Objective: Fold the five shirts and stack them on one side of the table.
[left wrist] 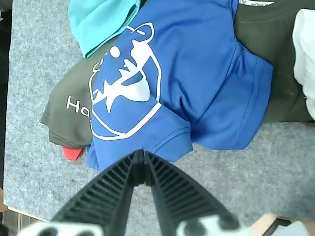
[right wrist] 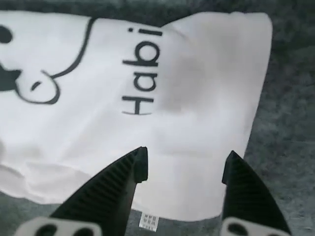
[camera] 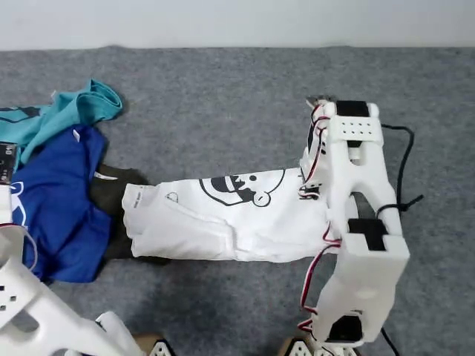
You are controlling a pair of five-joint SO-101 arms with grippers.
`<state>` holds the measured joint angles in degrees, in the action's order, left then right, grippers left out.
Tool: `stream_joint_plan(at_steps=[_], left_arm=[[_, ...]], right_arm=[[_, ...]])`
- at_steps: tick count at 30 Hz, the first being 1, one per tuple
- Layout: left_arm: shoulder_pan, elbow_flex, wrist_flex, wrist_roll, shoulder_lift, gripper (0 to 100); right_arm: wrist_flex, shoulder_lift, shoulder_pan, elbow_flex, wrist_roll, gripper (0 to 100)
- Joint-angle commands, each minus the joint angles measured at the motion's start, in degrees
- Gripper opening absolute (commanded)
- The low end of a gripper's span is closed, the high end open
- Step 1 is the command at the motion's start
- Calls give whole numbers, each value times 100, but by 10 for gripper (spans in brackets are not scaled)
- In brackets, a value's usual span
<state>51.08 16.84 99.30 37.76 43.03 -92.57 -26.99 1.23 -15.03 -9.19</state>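
Observation:
A white shirt (camera: 223,215) with a black print lies partly folded in the middle of the grey mat. My right gripper (right wrist: 187,164) is open just above its right end (right wrist: 147,98), fingers apart over the cloth; the right arm (camera: 360,222) stretches over that end. At the left lie a blue shirt (camera: 52,208), a teal shirt (camera: 67,111) and a dark olive shirt (camera: 119,189), overlapping. My left gripper (left wrist: 143,158) is shut and empty, its tips high above the near hem of the blue shirt (left wrist: 197,73), which covers the olive shirt (left wrist: 69,110).
A bit of red cloth (left wrist: 73,153) peeks from under the olive shirt. The table's front edge (left wrist: 24,212) runs close behind the left gripper. Cables (camera: 404,185) hang beside the right arm. Bare mat (camera: 223,96) stretches behind the white shirt.

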Motion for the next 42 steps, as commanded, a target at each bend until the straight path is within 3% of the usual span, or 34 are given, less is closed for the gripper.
stream_joint_plan(at_steps=[1,10,25,27,33,38,42], left_arm=[[-35,13,114,70,105,8],[-35,22,114,70,105,8],[-35,22,114,79,105,8],[-35,22,114,79,105,8],[-35,22,114,79,105,8],[-35,22,114,79,105,8],[-35,22,114,70,105,8]], right_arm=[[171,-92,-110,-44,79,255],[295,-154,-602,-9,70,255],[831,-1200,-189,211,88,251],[813,-1218,-189,211,79,223],[796,-1051,-242,220,35,2],[637,-567,-479,211,-62,10],[637,-154,-927,211,-677,9]])
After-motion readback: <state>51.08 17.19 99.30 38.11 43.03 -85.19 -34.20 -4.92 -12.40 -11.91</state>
